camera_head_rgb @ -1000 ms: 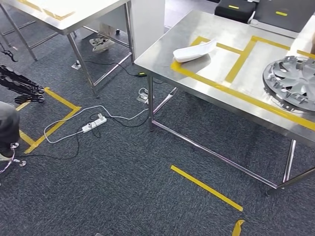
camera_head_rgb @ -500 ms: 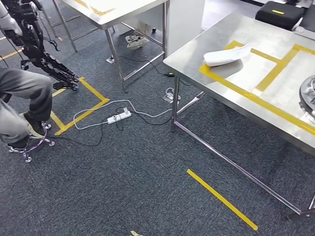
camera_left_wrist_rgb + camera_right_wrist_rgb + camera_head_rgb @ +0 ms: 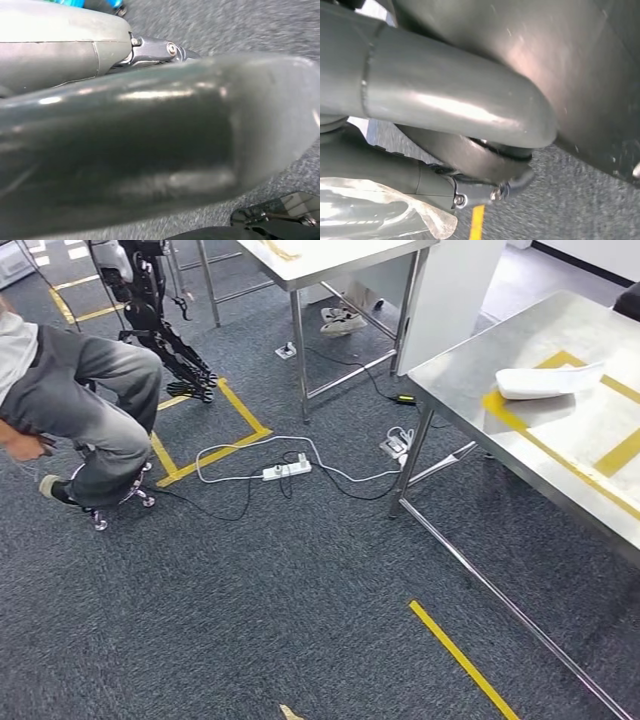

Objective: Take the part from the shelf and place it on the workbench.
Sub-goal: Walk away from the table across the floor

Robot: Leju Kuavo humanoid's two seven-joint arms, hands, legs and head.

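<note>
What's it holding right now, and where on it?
A dark glossy part. The right hand seems to pinch it near an edge; whether the left hand grips it is hidden.

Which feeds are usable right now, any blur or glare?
Head view: sharp, evenly lit, mild sheen on the steel workbench. Left wrist view: a blurred glossy grey surface close to the lens, streaked with highlights. Right wrist view: thumb sharp, with glare.
</note>
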